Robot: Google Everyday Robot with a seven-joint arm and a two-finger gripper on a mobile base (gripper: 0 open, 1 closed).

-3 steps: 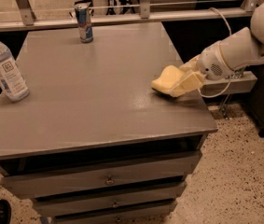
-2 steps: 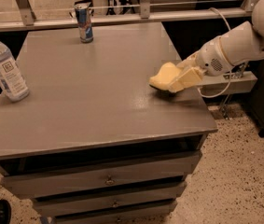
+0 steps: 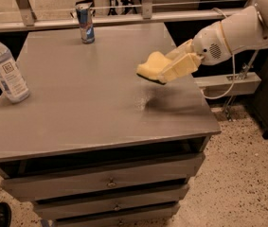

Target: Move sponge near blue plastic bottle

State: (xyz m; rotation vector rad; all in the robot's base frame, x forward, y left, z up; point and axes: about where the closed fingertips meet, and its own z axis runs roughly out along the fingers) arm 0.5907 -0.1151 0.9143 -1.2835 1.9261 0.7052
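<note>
**Sponge held over the bench's right side**

The hand [image 3: 167, 68] is clamped on the sponge [image 3: 151, 66], which hangs clear of the bench [image 3: 76, 103]. The sponge's long axis runs roughly left-right, with its free end pointing left. The white arm [image 3: 237, 32] enters from the right, sloping down leftward. The blue plastic bottle [image 3: 4, 65] stands upright at the left edge, well apart.

Dim, warm indoor light falls from above. The hand [image 3: 165, 69], over the table's [image 3: 76, 103] right side and clamped on the sponge [image 3: 150, 65], casts a soft dark shadow on the grey top below, beside a faint pale sheen.
</note>
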